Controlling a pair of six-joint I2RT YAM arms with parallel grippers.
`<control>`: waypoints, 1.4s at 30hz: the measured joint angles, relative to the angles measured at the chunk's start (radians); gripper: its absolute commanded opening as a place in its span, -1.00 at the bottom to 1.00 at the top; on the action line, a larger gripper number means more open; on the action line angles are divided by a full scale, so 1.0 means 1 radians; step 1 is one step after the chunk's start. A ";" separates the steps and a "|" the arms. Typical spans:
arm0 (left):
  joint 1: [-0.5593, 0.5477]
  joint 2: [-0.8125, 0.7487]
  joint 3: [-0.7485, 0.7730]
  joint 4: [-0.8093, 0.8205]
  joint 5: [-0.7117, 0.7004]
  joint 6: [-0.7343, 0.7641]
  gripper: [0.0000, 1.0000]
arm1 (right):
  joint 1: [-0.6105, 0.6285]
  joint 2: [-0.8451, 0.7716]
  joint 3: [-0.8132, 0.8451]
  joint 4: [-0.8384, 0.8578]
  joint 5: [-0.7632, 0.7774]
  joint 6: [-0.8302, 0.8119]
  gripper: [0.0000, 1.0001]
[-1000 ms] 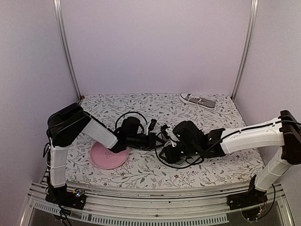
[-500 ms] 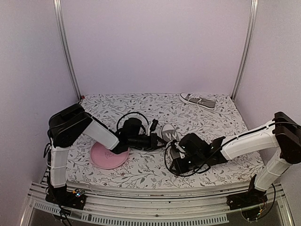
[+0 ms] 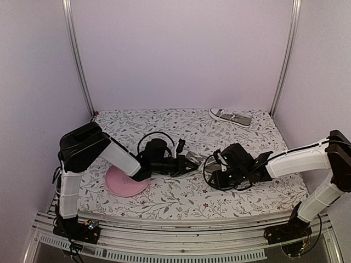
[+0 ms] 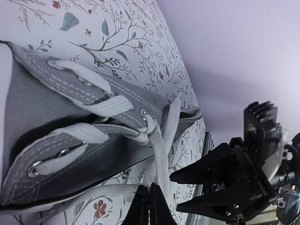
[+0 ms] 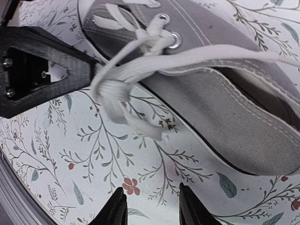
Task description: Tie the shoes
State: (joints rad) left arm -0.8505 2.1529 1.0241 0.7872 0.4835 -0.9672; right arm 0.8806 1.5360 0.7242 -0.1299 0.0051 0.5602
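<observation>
Wears white shells over black joints on left arm (image 3: 118, 156) and right arm (image 3: 299, 159); trails looping black cables (image 3: 153, 132); ends in matte black angular left claw (image 4: 149, 205), studded with small screws (image 5: 6, 62), and right claw (image 5: 152, 208).

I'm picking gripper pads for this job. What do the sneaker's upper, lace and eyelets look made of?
Upper: grey woven canvas, matte, with a visible weave and white stitching. Lace: flat white woven fabric, likely cotton or polyester, with a ribbed texture and soft folds. Eyelets: shiny silver rings, probably metal.
</observation>
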 measured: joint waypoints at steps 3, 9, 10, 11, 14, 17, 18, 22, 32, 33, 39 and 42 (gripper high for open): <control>0.000 0.012 0.000 0.011 -0.005 -0.018 -1.00 | 0.032 -0.010 0.000 0.032 0.001 0.007 -0.20; 0.000 0.023 0.000 0.024 -0.016 -0.037 -1.00 | 0.096 0.022 0.000 0.092 0.086 0.071 -0.02; 0.000 0.023 0.000 0.025 -0.018 -0.039 -1.00 | 0.101 0.036 0.000 0.102 0.118 0.081 0.04; 0.000 0.023 0.000 0.026 -0.020 -0.040 -1.00 | 0.103 0.042 0.000 0.107 0.129 0.087 0.07; 0.000 0.023 0.000 0.030 -0.021 -0.043 -1.00 | 0.107 0.070 0.000 0.139 0.190 0.096 0.13; 0.000 0.024 0.000 0.031 -0.021 -0.047 -1.00 | 0.107 0.092 0.005 0.168 0.226 0.084 0.20; 0.000 0.024 0.000 0.032 -0.021 -0.048 -1.00 | 0.107 0.097 0.008 0.174 0.234 0.075 0.22; 0.000 0.026 0.000 0.032 -0.021 -0.051 -1.00 | 0.108 0.114 0.041 0.186 0.271 0.029 0.24; 0.000 0.027 0.000 0.038 -0.021 -0.052 -1.00 | 0.100 0.187 0.103 0.205 0.323 -0.077 -0.11; 0.000 0.027 0.000 0.038 -0.021 -0.052 -1.00 | 0.100 0.190 0.103 0.205 0.323 -0.082 -0.18; 0.000 0.027 0.000 0.038 -0.021 -0.052 -1.00 | 0.094 0.199 0.103 0.206 0.325 -0.111 -0.74; 0.000 0.027 0.000 0.038 -0.022 -0.052 -1.00 | 0.085 0.199 0.103 0.206 0.324 -0.121 -0.92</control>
State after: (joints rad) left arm -0.8509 2.1796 1.0241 0.8253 0.4618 -1.0191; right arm 0.9657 1.7348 0.8272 0.0761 0.3290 0.4389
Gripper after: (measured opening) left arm 0.004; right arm 0.122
